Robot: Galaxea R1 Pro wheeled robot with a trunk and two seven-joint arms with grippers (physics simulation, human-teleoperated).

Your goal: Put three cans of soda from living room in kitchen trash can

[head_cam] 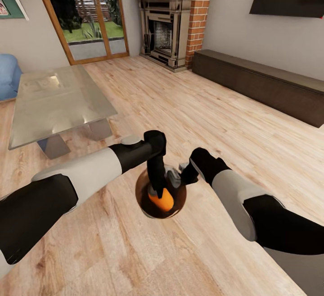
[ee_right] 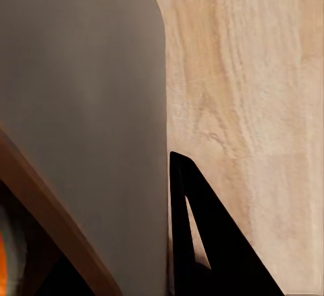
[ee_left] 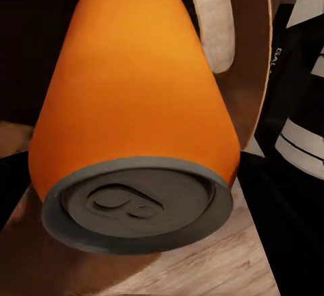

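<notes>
The bin sits over the wood floor of the living room, well apart from the glass desk, with the right claw at its rim; whether that claw pinches the wall cannot be told. The left claw reaches down into the bin, pinching an orange can.
</notes>
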